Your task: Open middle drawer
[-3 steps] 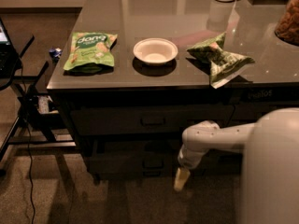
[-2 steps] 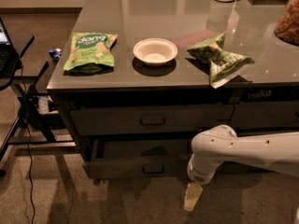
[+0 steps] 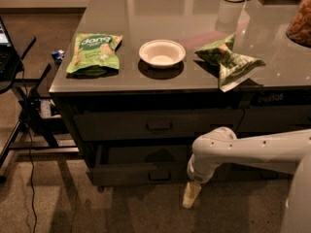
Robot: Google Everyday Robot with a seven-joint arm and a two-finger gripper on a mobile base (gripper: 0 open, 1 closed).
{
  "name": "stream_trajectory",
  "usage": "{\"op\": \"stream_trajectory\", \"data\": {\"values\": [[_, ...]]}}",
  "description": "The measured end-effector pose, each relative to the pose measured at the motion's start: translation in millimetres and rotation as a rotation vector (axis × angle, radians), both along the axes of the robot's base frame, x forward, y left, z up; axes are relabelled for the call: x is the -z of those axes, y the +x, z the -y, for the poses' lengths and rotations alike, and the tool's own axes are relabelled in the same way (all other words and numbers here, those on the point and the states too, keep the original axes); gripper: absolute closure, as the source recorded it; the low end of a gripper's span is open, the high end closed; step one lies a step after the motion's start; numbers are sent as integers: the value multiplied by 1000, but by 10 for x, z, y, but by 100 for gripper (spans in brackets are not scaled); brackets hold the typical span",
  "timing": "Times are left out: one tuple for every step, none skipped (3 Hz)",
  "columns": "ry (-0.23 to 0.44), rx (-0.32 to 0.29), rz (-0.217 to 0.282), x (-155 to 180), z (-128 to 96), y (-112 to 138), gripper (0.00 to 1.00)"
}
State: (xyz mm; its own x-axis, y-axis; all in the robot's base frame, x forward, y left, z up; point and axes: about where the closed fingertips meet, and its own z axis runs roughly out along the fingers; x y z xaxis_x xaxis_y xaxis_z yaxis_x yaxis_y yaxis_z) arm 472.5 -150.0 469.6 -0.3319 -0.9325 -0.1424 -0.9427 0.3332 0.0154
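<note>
Glossy dark counter point(image 3: 160, 13), green chip bag point(image 3: 93, 52), white bowl point(image 3: 162, 53), crumpled green bag point(image 3: 228, 62), tool point(image 3: 191, 195) down near floor point(image 3: 146, 212)

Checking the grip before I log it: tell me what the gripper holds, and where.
Nothing; the gripper hangs beside the open drawer's handle, apart from it.

End effector point(image 3: 191, 195) low before jutting drawer point(image 3: 127, 174); open floor point(image 3: 116, 208) leftward.
</note>
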Motion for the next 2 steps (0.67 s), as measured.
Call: {"op": "stream_trajectory", "data": {"values": [[14,-4,33,153,-122,285,0],[19,-8,46,310,-222,494,0]]}}
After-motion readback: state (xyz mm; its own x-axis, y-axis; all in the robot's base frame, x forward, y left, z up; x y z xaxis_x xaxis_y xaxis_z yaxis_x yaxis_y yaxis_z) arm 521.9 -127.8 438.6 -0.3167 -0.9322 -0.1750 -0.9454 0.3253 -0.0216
